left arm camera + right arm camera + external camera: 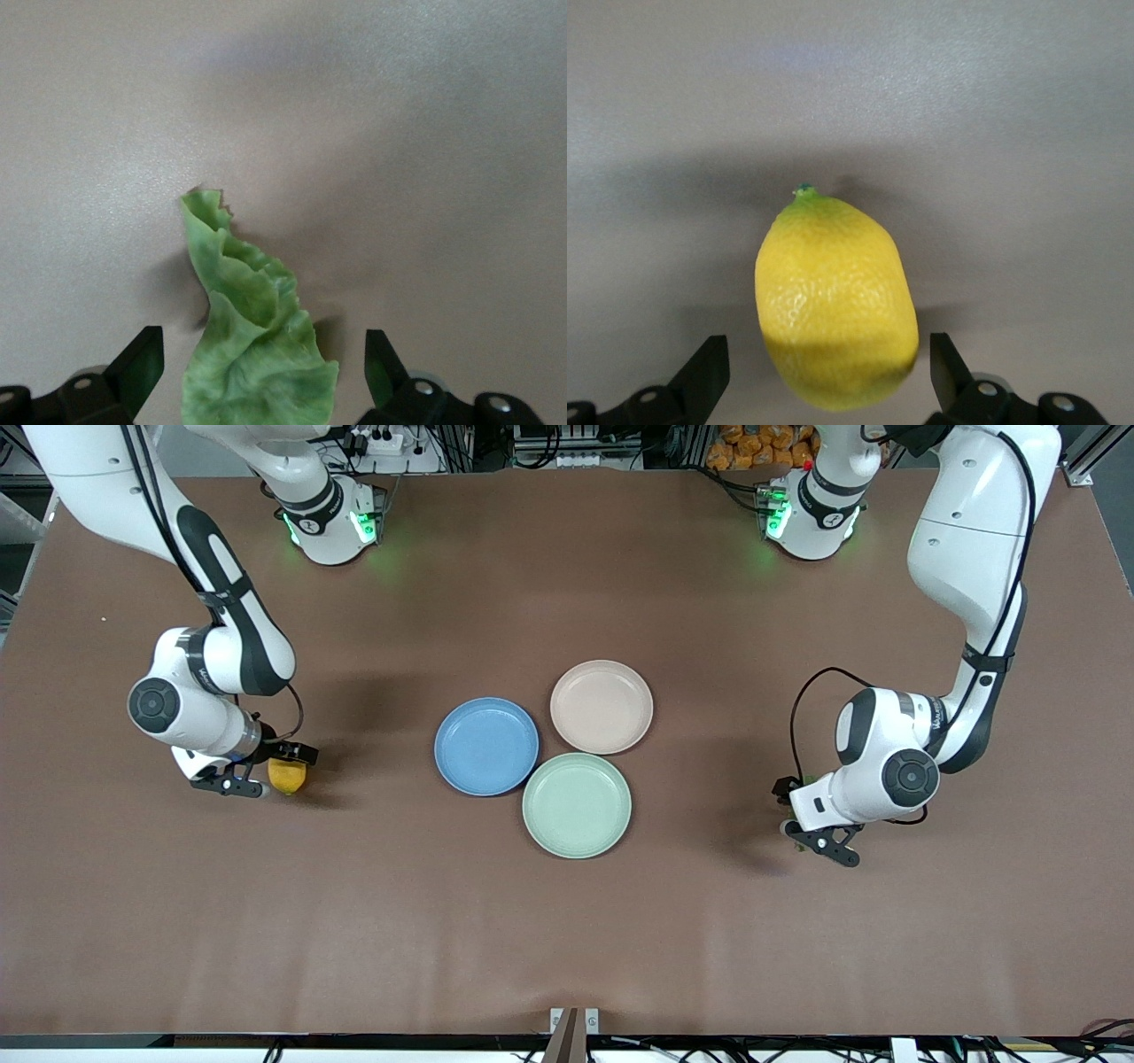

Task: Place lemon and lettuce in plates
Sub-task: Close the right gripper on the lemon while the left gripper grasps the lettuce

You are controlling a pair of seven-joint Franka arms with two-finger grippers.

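Observation:
The lemon (288, 777) lies on the brown table toward the right arm's end. My right gripper (266, 771) is down at it, open, with a finger on each side and gaps showing in the right wrist view (829, 372), where the lemon (835, 305) fills the middle. The lettuce (257, 354) lies on the table toward the left arm's end. My left gripper (808, 824) is down over it and hides most of it in the front view. It is open, its fingers astride the leaf in the left wrist view (263, 372). The blue plate (486, 746) and the pinkish-beige plate (601, 707) sit empty at the table's middle.
A pale mint-green plate (577, 805) sits empty, touching the other two and nearest the front camera. The brown table (567, 921) spreads wide between each gripper and the plates. Both arms' bases stand along the table's top edge.

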